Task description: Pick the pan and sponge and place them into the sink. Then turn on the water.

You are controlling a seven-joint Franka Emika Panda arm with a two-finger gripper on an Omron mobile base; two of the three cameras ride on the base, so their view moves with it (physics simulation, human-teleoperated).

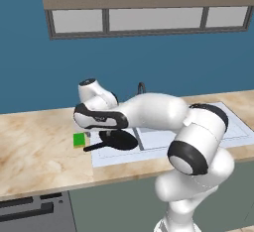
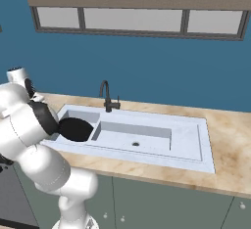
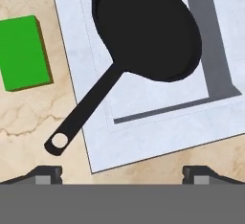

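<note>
Starting closest in: the gripper hangs above the near edge of the sink, fingers spread wide with nothing between them. Right below sits the pan, its round body over the left basin of the sink and its thin handle poking out over the rim onto the marble surface, hanging-hole end nearest the camera. So the pan looks basically delivered, though it can't be told for sure whether it lies flat in the basin or is propped on the rim by that handle.

Just beside the handle, a bit further out on the surface, lies the sponge, clear of the sink rim and not touching the pan. That's probably the step in hand. To do it well, the arm should shift over to center on the green block, turn so the fingers close across its short sides, come straight down, and stay clear of the pan handle so it doesn't get knocked.

Further back is the faucet, no water running from it.

No brands, labels or readable writing anywhere.
</note>
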